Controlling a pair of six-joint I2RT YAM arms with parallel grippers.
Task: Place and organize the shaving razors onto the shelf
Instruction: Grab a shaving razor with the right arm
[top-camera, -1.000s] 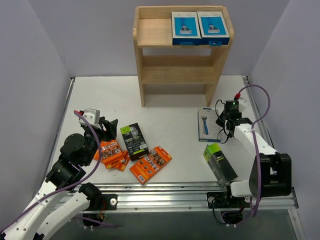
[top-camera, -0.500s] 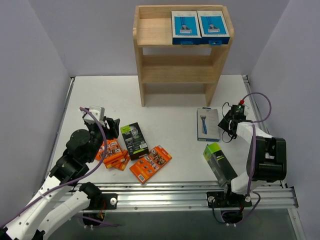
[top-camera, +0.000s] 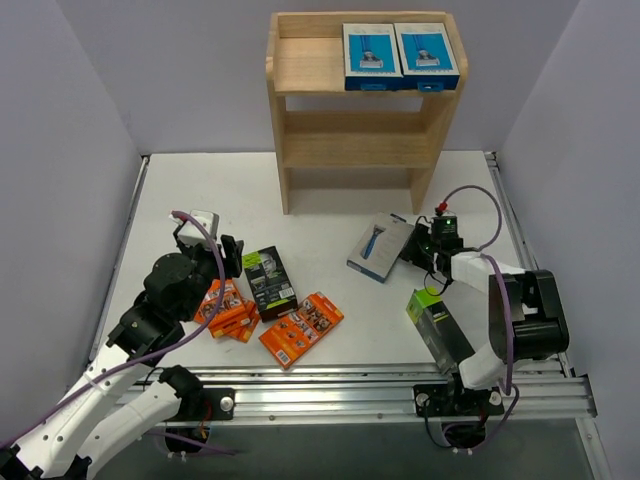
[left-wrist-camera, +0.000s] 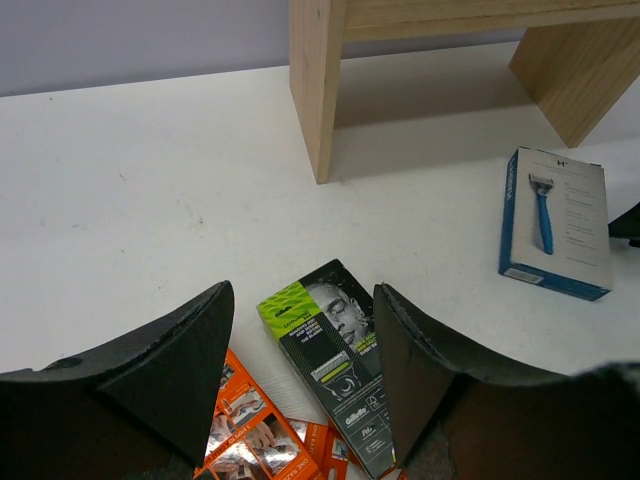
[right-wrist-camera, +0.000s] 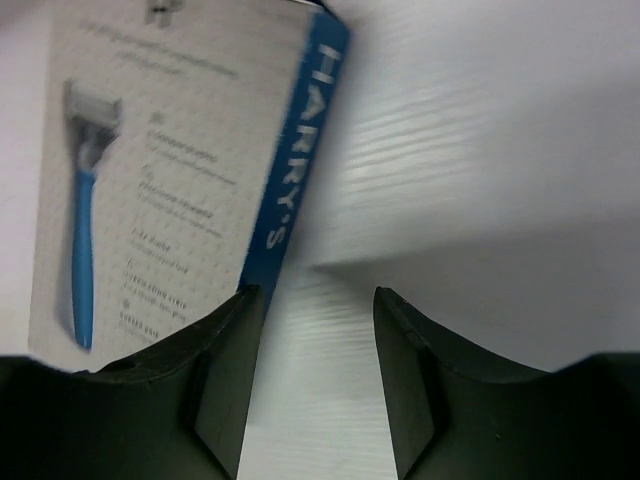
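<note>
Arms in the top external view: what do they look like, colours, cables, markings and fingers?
Both have white links and rounded black joint housings. A purple cable runs along the left arm, and another loops over the right arm. Near the right gripper sit a red connector and a small green light. The fingers are matte black, broad and tapering to the tips.

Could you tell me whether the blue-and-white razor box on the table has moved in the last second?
Yes. The blue-and-white razor box has slid left and turned askew, no longer directly before the shelf's right leg.
</note>
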